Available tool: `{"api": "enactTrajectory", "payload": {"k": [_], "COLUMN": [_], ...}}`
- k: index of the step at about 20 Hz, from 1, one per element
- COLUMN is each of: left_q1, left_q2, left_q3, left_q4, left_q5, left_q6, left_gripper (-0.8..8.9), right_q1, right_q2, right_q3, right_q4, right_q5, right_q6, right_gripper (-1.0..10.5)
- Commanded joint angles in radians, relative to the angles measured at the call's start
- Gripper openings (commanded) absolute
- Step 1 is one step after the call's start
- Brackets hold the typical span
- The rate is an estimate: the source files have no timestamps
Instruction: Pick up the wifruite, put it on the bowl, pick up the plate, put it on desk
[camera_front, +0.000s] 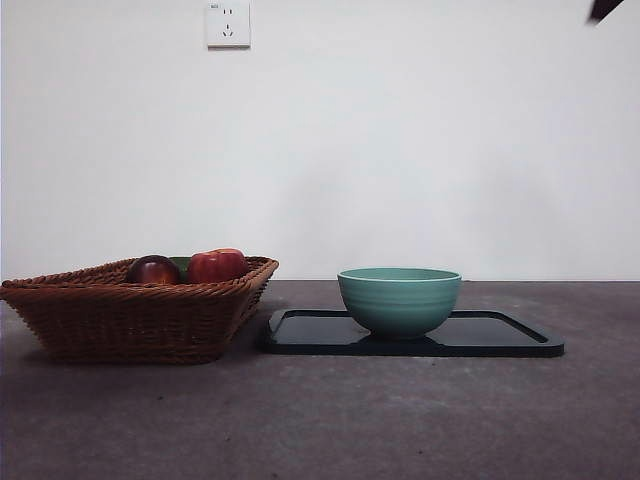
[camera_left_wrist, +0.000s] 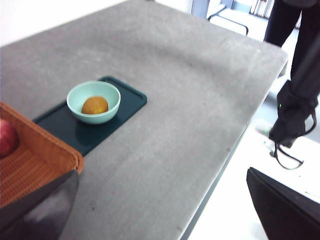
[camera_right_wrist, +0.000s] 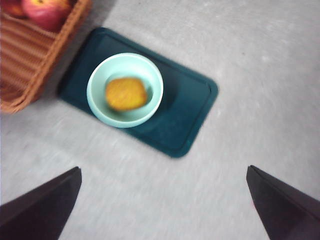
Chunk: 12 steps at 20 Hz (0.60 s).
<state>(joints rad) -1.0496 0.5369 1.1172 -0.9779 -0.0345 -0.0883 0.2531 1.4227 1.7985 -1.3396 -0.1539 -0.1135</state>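
Observation:
The orange-yellow wifruite (camera_left_wrist: 95, 105) lies inside the teal-green bowl (camera_left_wrist: 93, 102); it also shows in the right wrist view (camera_right_wrist: 126, 93). In the front view the bowl (camera_front: 399, 300) hides it. The bowl stands on a dark rectangular plate (camera_front: 500, 335) on the grey desk (camera_front: 400, 420). My right gripper (camera_right_wrist: 164, 170) is open and empty, high above the bowl (camera_right_wrist: 125, 90) and plate (camera_right_wrist: 187, 107). My left gripper (camera_left_wrist: 160, 180) is open and empty, raised off to the side, near the basket.
A wicker basket (camera_front: 135, 310) stands left of the plate, holding a red apple (camera_front: 216, 265) and a dark maroon fruit (camera_front: 153, 270). A black arm tip (camera_front: 604, 9) shows at the top right corner. The desk's edge (camera_left_wrist: 220, 170) drops to the floor.

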Motion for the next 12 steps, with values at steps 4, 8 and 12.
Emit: {"api": "enactTrajectory", "payload": {"k": [4,8,12], "left_q1": [-0.011,-0.011,-0.011], "left_q2": [0.003,0.004,0.005], "left_q3": [0.021,0.021,0.021], "left_q4": [0.037,0.096,0.189], "left_q5": [-0.003,-0.003,-0.003], "left_q6": [-0.003,-0.003,-0.010], "left_gripper": [5.94,5.94,5.94], "right_q1": [0.005,0.005,0.005], "right_q2": [-0.352,-0.583,-0.779], "right_q3": [-0.172,-0.303,-0.420], "right_q4": [-0.032,-0.034,-0.033], "right_q5": [-0.003,-0.004,-0.014], "right_q6": [0.090,0.158,0.209], "right_gripper": [5.8,5.8,5.8]}}
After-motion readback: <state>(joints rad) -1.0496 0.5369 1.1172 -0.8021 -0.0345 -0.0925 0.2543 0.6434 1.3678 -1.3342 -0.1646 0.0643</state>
